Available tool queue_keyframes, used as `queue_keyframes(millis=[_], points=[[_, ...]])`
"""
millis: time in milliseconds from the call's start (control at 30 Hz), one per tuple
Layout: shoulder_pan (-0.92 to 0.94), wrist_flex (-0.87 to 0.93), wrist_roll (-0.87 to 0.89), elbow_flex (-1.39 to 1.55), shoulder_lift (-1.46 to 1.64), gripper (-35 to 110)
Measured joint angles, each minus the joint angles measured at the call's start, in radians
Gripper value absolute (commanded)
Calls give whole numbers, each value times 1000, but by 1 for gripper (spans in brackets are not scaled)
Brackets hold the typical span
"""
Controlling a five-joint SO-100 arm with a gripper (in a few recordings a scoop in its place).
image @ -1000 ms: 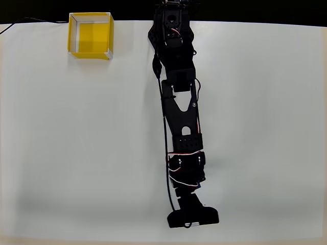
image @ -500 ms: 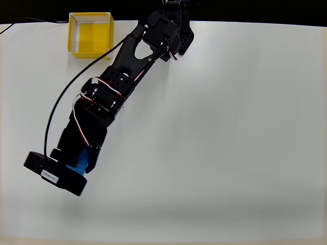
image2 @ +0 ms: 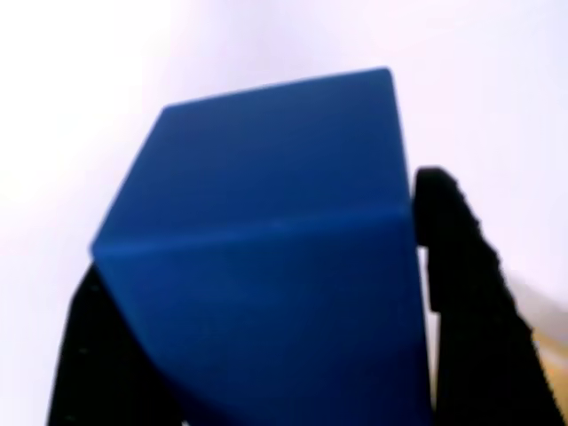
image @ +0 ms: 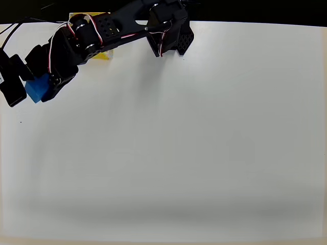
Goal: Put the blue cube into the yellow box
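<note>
Wrist view: black two-finger claw (image2: 257, 355) clamped on the small matte bright-blue cube (image2: 266, 257), a finger on each side. Overhead: cube (image: 36, 90) held above the white surface (image: 194, 143); open-topped yellow box (image: 103, 55) near, mostly under the arm. Grasp done; placing and release remain.

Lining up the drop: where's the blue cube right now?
The blue cube is held in the gripper at the far left of the overhead view, below and left of the yellow box, which the arm mostly covers.

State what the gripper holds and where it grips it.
The gripper holds the blue cube, its fingers pressed on two opposite side faces.
</note>
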Motion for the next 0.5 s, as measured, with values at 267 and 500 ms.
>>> queue_keyframes(millis=[267,500], points=[[156,-11,-6,350,230,9],[284,-29,3,604,445,9]])
